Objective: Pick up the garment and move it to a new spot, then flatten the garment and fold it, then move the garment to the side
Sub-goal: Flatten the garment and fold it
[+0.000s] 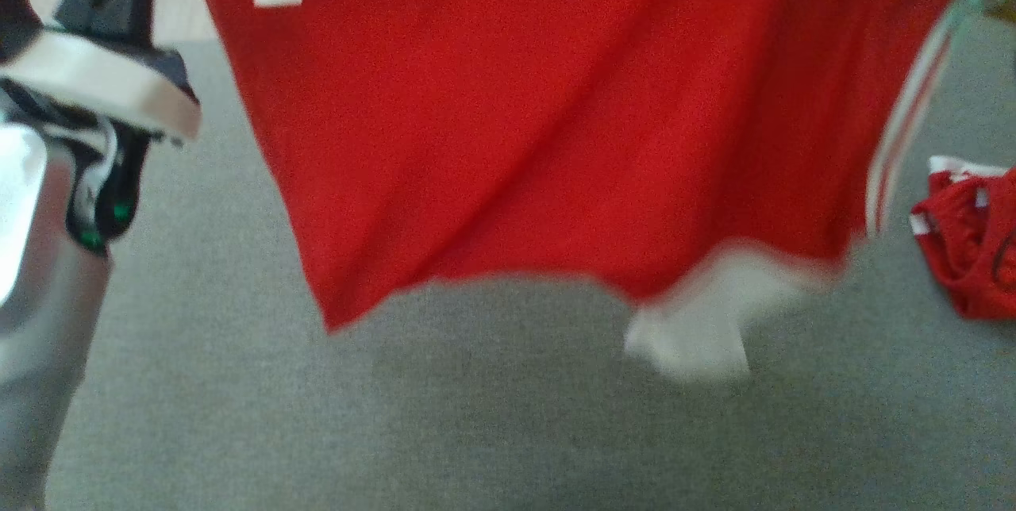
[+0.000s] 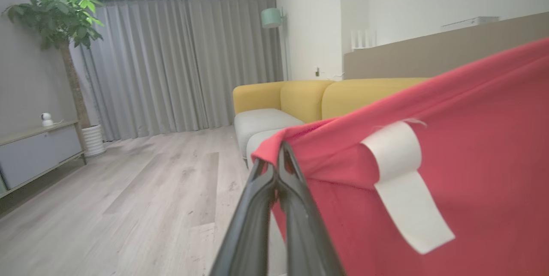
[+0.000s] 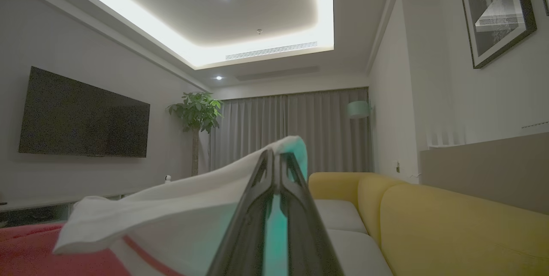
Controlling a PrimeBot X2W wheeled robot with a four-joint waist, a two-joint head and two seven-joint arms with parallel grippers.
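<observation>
A red garment (image 1: 556, 114) of smooth, matte knit is hanging spread like a curtain between the robot's two arms. Its cloth is falling in long diagonal folds over a grey surface (image 1: 397, 424) with a fine, felt-like weave. The left gripper (image 2: 281, 149) is pinching a bunched red corner of the top edge, its two dark, tapering fingers pressed together on the cloth. A flat white tab (image 2: 405, 181) is folding over that edge just beside it. The right gripper (image 3: 276, 156) is clamping the other upper corner, fingers closed on a soft white trim (image 3: 180, 199) that is draping away to one side. In the head view, white stripes (image 1: 905, 130) are running down the garment's right side, and a blurred white cuff (image 1: 698, 328) is dangling at the uneven lower hem. The silvery left forearm (image 1: 40, 297) is standing at the left edge. A second red garment (image 1: 968, 241) is lying crumpled at the right edge, apart from the hanging one, and a wide stretch of grey is lying open beneath the hem.
</observation>
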